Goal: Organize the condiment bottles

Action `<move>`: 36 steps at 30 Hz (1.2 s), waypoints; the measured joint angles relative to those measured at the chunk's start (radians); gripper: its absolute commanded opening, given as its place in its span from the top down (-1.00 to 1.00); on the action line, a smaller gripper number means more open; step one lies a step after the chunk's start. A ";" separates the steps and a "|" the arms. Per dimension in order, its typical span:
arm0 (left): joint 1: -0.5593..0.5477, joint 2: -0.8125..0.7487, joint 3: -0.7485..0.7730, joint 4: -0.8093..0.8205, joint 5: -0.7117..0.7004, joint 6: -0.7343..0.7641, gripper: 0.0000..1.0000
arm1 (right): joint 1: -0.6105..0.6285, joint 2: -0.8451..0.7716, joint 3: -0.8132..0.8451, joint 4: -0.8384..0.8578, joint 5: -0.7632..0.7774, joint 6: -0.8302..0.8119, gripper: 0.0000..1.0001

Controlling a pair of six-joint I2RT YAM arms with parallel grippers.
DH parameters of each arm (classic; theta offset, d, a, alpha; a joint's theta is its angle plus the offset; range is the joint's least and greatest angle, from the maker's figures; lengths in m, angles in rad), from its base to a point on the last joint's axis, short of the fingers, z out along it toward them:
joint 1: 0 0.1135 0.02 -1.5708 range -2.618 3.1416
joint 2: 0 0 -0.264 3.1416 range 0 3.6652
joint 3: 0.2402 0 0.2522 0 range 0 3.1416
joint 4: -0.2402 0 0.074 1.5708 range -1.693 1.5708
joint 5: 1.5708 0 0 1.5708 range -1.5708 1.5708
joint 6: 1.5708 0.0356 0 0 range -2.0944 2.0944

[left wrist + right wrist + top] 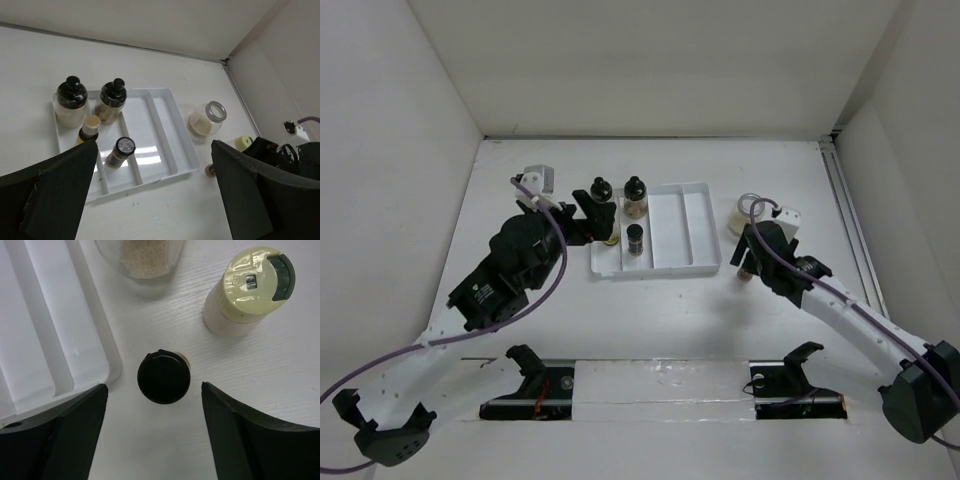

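R tool [153, 390] apart, black-capped bottle [164, 377] untouched in the gap, on counter [260, 390] just right of tray [106, 360]; L tool [154, 147] also apart, empty, at tray's left side.

Toward the left of the left wrist view, the tray's [170, 135] leftmost compartment held a big bottle [70, 102] behind a short bottle [90, 127]. The next compartment held another big bottle [111, 100] behind a slim bottle [120, 150]. Right of the tray stood a jar [205, 119], with a shaker [247, 290] and a capped bottle [164, 377] nearer.
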 measured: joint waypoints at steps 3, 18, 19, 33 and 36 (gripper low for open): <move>0.011 -0.064 -0.048 -0.034 -0.026 0.011 -0.83 | -0.027 0.055 0.000 0.003 -0.002 0.004 -0.51; 0.051 -0.067 -0.191 -0.013 -0.029 0.088 -0.81 | 0.021 0.157 0.029 -0.019 0.061 0.022 0.27; 0.051 -0.067 -0.191 -0.013 -0.029 0.090 -0.81 | 0.044 0.158 0.057 -0.042 0.076 0.023 0.27; 0.051 -0.104 -0.193 -0.006 -0.047 0.094 -0.81 | 0.134 0.548 0.639 0.090 0.098 -0.164 0.22; 0.051 -0.104 -0.202 -0.003 -0.049 0.095 -0.81 | 0.110 0.716 0.706 0.126 0.069 -0.218 0.22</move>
